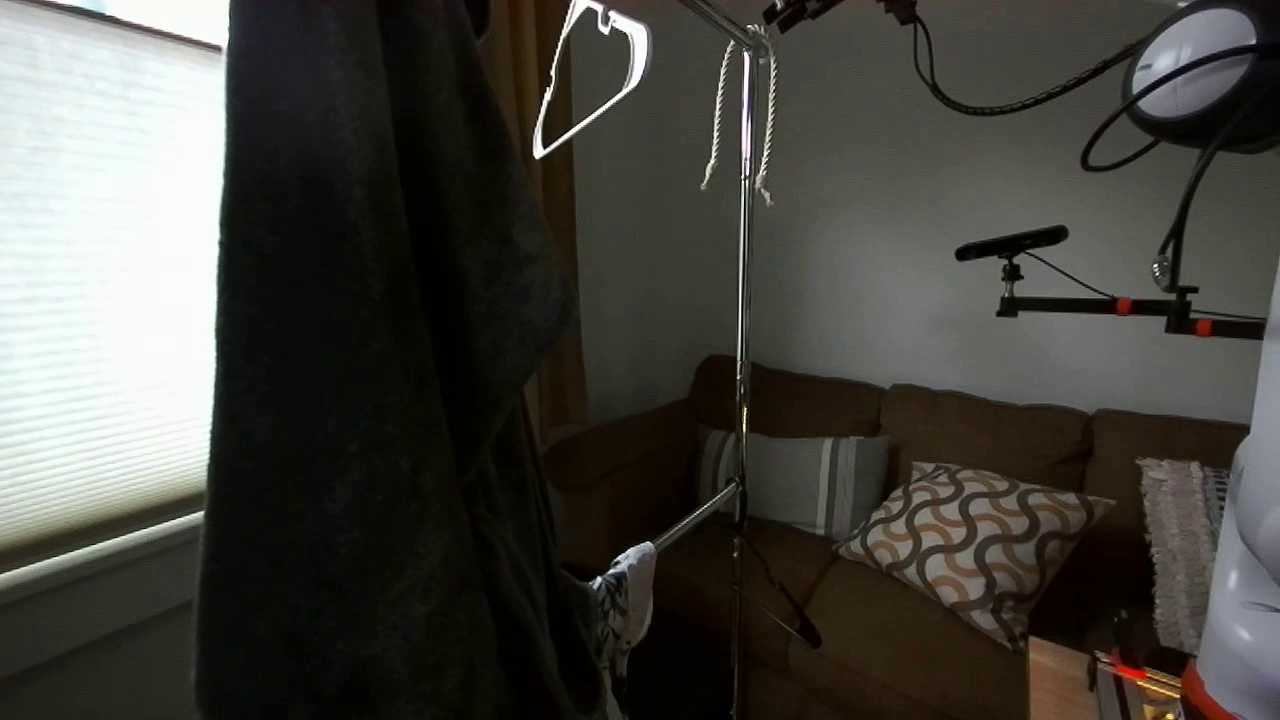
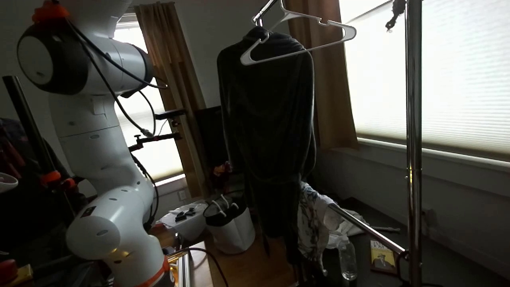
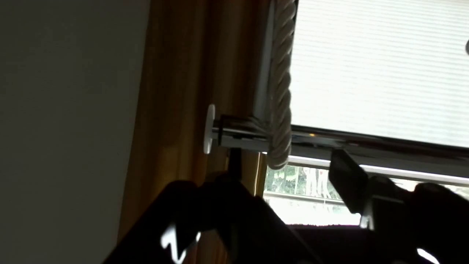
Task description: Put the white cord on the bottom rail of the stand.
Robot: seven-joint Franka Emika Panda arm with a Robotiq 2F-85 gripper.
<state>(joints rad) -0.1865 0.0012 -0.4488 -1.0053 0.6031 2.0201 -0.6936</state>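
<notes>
The white cord (image 1: 718,120) is looped over the top corner of the metal stand (image 1: 745,260), both ends hanging. In the wrist view the twisted cord (image 3: 281,80) crosses in front of the stand's top rail (image 3: 315,137). My gripper (image 3: 285,156) is open, its dark fingers on either side of the cord's lower bend, with gaps on both sides. Part of the gripper shows at the top edge in an exterior view. The bottom rail (image 1: 700,515) joins the post low down; it also shows in an exterior view (image 2: 368,230). A dark cord end (image 2: 395,16) hangs by the post; I cannot tell whether it is the same cord.
A white hanger (image 1: 640,60) and a dark garment (image 1: 380,380) hang from the top rail. A patterned cloth (image 2: 312,223) lies over the bottom rail. A sofa (image 1: 980,420) with pillows stands behind. A bottle (image 2: 348,259) and a book (image 2: 382,257) lie near the stand.
</notes>
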